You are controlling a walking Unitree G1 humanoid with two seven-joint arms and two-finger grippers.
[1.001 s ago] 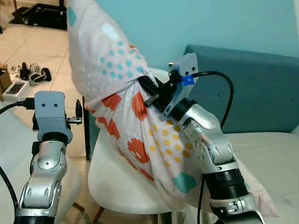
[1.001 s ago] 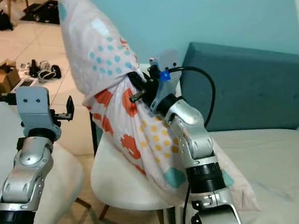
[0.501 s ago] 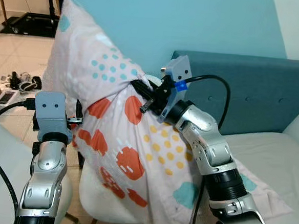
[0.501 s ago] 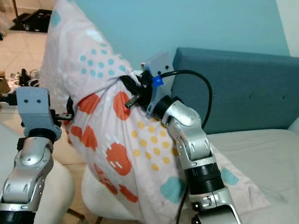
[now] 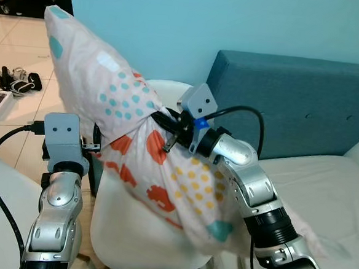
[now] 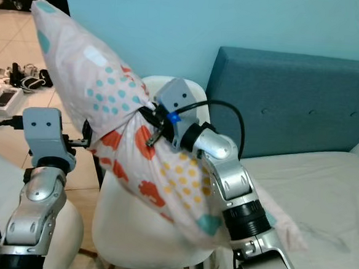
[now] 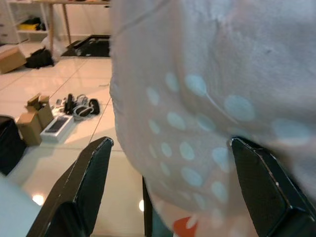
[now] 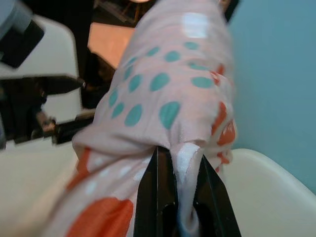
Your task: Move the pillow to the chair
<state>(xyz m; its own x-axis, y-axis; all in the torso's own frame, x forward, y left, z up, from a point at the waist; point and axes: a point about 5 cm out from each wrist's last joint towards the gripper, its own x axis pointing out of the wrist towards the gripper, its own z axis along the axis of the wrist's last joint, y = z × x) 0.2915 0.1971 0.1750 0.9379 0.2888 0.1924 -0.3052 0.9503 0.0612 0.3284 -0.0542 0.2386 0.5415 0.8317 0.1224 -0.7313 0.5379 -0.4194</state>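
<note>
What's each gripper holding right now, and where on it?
Right gripper pinches a bunched fold at the pillow's middle. Left gripper is open beside it, holding nothing.

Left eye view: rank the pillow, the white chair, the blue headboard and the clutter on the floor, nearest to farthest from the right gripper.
1. Pillow, pinched in the right gripper.
2. White chair, just below and behind.
3. Blue headboard, on its right.
4. Floor clutter, far left.
</note>
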